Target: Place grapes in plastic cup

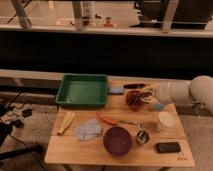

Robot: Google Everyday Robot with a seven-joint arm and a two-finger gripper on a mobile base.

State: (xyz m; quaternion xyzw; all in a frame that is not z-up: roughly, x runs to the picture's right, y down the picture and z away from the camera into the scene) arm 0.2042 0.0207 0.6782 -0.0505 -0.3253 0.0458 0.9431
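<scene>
My gripper (145, 96) reaches in from the right over the far right part of the wooden table (75, 150). It is shut on the grapes (133, 99), a small dark reddish bunch that hangs just left of the fingers, lifted off the table. The plastic cup (166, 121), pale and whitish, stands upright on the table to the lower right of the gripper, a short way from the grapes.
A green tray (82, 90) sits at the back left. A purple bowl (118, 141) and a small dark cup (142, 136) stand at the front. A banana (66, 123), a blue cloth (89, 130), an orange item (107, 120) and a black phone (168, 147) lie around them.
</scene>
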